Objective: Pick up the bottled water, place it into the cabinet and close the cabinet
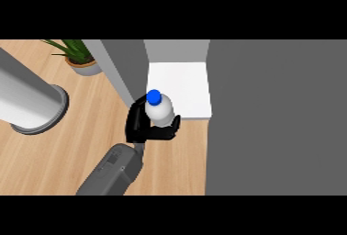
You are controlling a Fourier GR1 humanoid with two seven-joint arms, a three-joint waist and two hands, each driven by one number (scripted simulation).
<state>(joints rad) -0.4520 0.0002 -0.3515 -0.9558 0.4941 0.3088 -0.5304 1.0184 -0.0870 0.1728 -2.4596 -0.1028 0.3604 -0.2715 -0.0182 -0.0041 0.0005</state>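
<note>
Bottled water (pixel 160 111): white body, blue cap, frame centre.
Left hand (pixel 138 126): I am curling my fingers round the bottle.
Count: one bottle, one hand.

The grey left forearm extends forward, its hand (pixel 139 125) curled round the bottled water (pixel 160 111).

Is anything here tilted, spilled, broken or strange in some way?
Nothing stands out. The bottled water stands upright with its blue cap on, held by the left hand at the front edge of the open cabinet's white shelf. No spill shows.
</note>
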